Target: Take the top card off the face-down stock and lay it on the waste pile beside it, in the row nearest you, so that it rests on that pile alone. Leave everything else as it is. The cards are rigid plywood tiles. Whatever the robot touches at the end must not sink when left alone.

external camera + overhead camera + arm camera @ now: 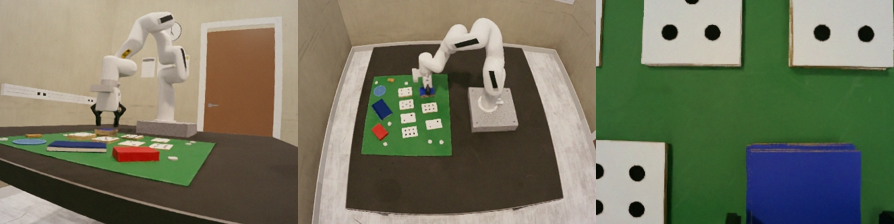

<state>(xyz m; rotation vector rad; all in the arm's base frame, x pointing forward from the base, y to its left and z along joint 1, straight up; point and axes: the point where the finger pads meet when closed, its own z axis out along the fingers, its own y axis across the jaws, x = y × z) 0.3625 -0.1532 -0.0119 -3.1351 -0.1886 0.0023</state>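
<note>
We've got the tool (108, 119) spread wide and holding nothing right above the blue-backed stock (427, 92) on the green mat (409, 148), so its fingers can straddle the top card's edges.

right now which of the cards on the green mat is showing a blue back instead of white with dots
The stack directly under the open gripper, at the mat's far right corner in the top view. Every other card pile there shows a white, dotted face.

The green mat (439, 142) looks matt like felt, the cards (691, 45) show smooth white faces with pale wooden edges, the arm (168, 67) is glossy white plastic, and its base block (507, 121) looks grainy grey stone.
</note>
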